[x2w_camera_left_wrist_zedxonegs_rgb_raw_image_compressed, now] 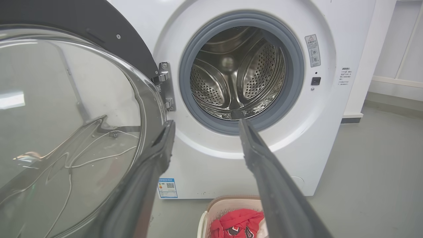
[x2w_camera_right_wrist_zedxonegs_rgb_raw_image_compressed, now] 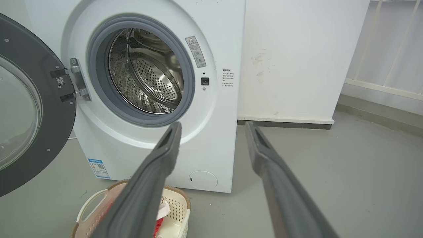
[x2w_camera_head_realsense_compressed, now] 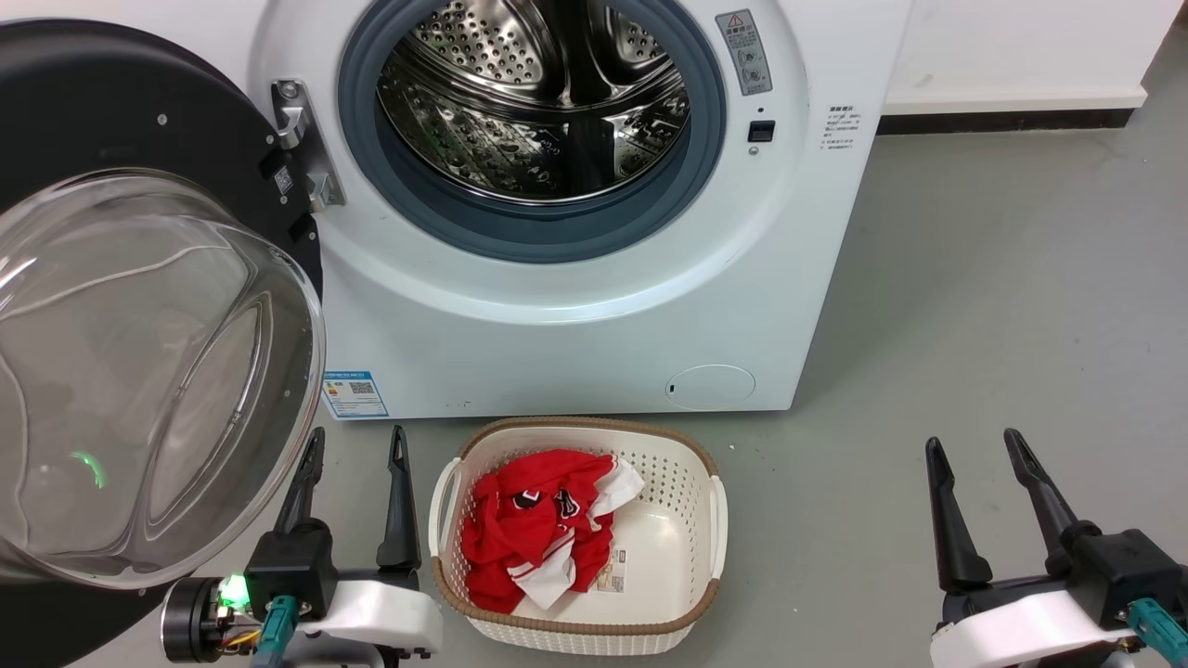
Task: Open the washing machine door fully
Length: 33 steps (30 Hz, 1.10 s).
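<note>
Head view: the washing machine (x2w_camera_head_realsense_compressed: 575, 343) stands with its mouth uncovered, steel drum (x2w_camera_head_realsense_compressed: 538, 102) ringed by the grey gasket (x2w_camera_head_realsense_compressed: 418, 199). The washing machine door (x2w_camera_head_realsense_compressed: 139, 371) hangs swung out to the left in view on its metal hinge (x2w_camera_head_realsense_compressed: 302, 144), its glass bowl bulging towards the camera. A small QR tag (x2w_camera_head_realsense_compressed: 283, 179) sits on the door's black rim. Low on the front are a blue label sticker (x2w_camera_head_realsense_compressed: 355, 395) with a QR code and a round flap (x2w_camera_head_realsense_compressed: 711, 386). A grey warning sticker (x2w_camera_head_realsense_compressed: 743, 52) with a red triangle and a block of fine print (x2w_camera_head_realsense_compressed: 840, 127) are too small to read.

The left gripper (x2w_camera_head_realsense_compressed: 356, 431) is just beside the bowl's lower edge, fingers spread and holding nothing. Whether it touches the glass cannot be told. The right gripper (x2w_camera_head_realsense_compressed: 971, 438) is well apart over bare floor, likewise spread and empty. A white basket (x2w_camera_head_realsense_compressed: 715, 520) holds a red garment (x2w_camera_head_realsense_compressed: 529, 529).
</note>
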### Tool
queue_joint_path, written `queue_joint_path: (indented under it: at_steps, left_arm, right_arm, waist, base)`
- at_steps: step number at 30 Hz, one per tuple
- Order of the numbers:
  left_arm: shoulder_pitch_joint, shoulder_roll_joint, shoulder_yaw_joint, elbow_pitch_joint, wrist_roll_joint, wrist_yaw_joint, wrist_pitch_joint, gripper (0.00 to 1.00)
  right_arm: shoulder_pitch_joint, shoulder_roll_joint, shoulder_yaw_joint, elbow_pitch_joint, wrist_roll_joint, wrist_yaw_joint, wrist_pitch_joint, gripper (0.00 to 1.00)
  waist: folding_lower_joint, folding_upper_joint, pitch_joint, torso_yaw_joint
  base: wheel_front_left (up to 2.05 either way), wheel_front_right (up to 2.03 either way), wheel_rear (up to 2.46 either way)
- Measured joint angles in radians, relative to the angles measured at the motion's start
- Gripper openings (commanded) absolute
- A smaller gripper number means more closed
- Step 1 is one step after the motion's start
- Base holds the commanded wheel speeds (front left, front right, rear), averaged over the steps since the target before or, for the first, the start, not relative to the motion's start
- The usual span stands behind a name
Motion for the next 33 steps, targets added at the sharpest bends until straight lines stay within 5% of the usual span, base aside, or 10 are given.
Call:
queue_joint_path:
  at_steps: [26, 27, 33]
  left_arm:
    - [0.014, -0.033, 0.030, 0.000, 0.041, -0.029, 0.000, 1.00]
    - [0.014, -0.034, 0.030, 0.004, 0.041, -0.030, 0.000, 0.00]
    - [0.036, -0.036, 0.041, 0.049, -0.050, -0.043, 0.027, 0.00]
  right_arm:
    - [0.000, 0.000, 0.004, 0.017, 0.008, 0.000, 0.000, 1.00]
    - [0.001, 0.000, 0.004, 0.022, 0.008, 0.000, 0.000, 0.00]
    - [0.019, -0.001, 0.007, 0.062, 0.104, 0.000, 0.012, 0.00]
  waist:
    - [0.0000, 0.0000, 0.008, -0.002]
    - [0.0000, 0.0000, 0.008, -0.002]
    - [0.0000, 0.0000, 0.008, -0.001]
  base:
    - [0.00, 0.00, 0.00]
    - [0.00, 0.00, 0.00]
    - [0.00, 0.00, 0.00]
